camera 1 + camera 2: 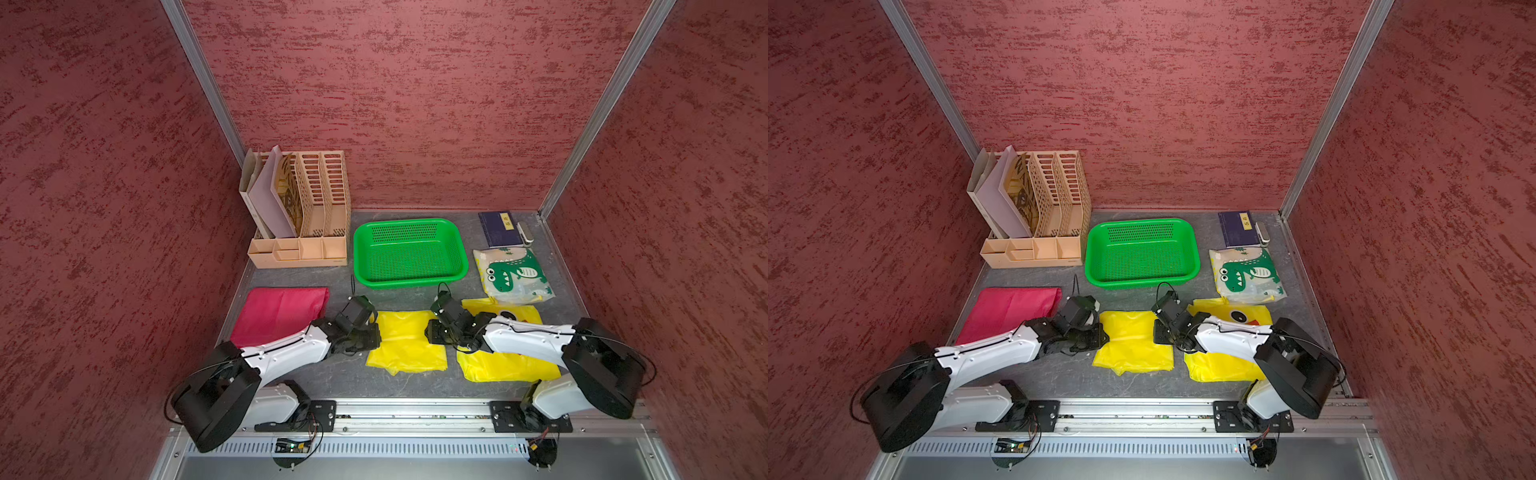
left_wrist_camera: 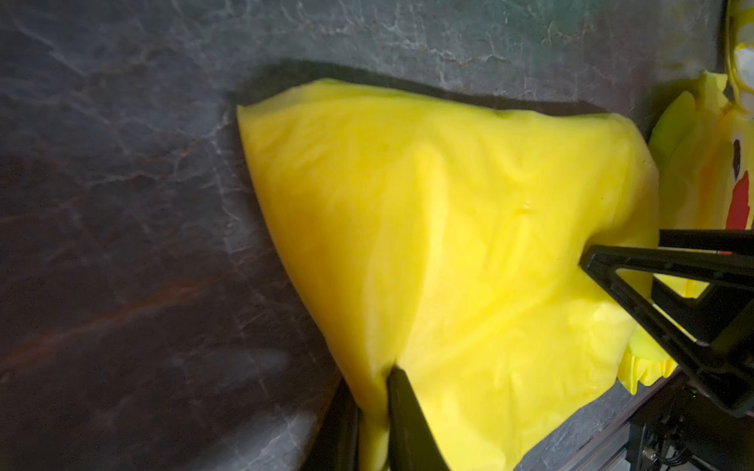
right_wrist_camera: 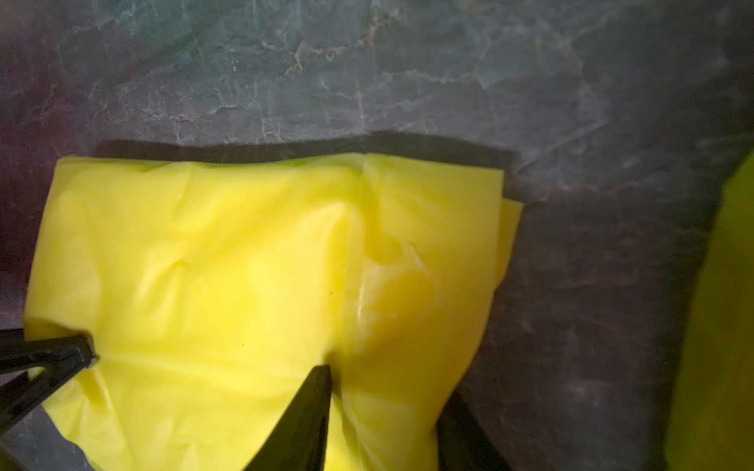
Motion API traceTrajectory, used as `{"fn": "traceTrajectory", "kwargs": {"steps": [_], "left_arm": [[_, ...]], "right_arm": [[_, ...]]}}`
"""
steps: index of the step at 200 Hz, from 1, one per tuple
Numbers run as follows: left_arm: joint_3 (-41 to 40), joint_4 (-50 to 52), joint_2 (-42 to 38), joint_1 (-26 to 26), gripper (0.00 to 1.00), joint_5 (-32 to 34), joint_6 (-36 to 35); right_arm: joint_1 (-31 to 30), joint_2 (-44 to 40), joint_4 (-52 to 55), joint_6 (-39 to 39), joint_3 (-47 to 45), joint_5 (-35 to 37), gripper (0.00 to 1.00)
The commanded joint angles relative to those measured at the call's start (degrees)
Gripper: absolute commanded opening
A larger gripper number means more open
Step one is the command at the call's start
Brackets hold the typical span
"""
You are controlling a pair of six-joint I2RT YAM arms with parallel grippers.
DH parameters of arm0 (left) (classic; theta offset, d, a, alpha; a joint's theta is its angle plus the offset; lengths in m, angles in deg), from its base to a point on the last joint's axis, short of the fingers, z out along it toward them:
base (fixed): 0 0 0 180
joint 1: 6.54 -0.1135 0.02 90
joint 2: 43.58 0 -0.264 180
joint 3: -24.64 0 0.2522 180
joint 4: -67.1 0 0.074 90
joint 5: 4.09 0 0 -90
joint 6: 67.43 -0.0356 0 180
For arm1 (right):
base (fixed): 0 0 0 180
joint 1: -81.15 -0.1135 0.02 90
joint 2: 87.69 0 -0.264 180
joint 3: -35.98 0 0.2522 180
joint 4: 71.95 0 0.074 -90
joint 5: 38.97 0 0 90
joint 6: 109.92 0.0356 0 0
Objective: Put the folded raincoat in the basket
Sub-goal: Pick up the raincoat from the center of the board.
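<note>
Gripping the folded raincoat (image 1: 405, 345) by two opposite edges suits a limp yellow plastic bundle, which held at one point would probably sag open and trail. It lies on the grey bench (image 1: 415, 388), in front of the green basket (image 1: 409, 283), apart from it and not yet lifted clear. The left gripper (image 1: 375, 332) sits at one side edge, and its wrist view shows the jaws pressed together on a thin pleat of plastic, with creases pulling toward the pinch. The right gripper (image 1: 430, 332) sits at the opposite edge; in its wrist view the jaws straddle a raised ridge of plastic that fills the gap, though whether they clamp it firmly cannot be told. The basket is empty and its open top faces up, so the likely next step is a level lift and a short carry away from the robot, keeping both edges at equal height so the folds hold. A second yellow garment (image 1: 509, 365) lies just beside the right gripper and could snag. The red cloth (image 1: 278, 311) and the dinosaur pouch (image 1: 513, 274) lie off to the sides.
</note>
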Motion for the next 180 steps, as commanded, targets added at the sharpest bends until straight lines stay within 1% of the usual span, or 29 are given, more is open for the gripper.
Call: {"fn": "traceTrajectory", "kwargs": {"steps": [1, 7, 15, 31, 83, 129, 180], "left_arm": [[2.09, -0.12, 0.44, 1.02, 0.0, 1.57, 0.11], [2.41, 0.05, 0.4, 1.08, 0.0, 1.91, 0.17], [2.58, -0.05, 0.4, 1.23, 0.0, 2.07, 0.48], [2.96, -0.7, 0.48, 1.7, 0.0, 2.12, 0.96], [5.21, 0.16, -0.01, 4.03, 0.0, 3.47, 0.95], [5.98, 0.55, -2.63, 4.23, 0.0, 3.76, 0.68], [6.66, 2.68, -6.58, 4.37, 0.0, 4.72, 1.14]], "right_arm": [[-1.01, -0.96, -0.45, 0.75, -0.58, -0.5, 0.29], [-1.06, -2.5, -0.47, 0.74, -0.58, -0.5, 0.26], [-1.14, -2.55, -0.71, 0.8, -0.61, -0.67, 0.19], [-1.23, -2.52, -0.93, 0.95, -0.59, -0.94, 0.0], [-1.74, -3.62, 0.6, 0.81, 0.44, -0.51, 0.0], [-1.87, -6.08, 4.15, -0.06, 2.28, 1.14, 0.0], [-2.01, -9.9, 5.67, 0.48, 2.54, 0.86, 0.0]]}}
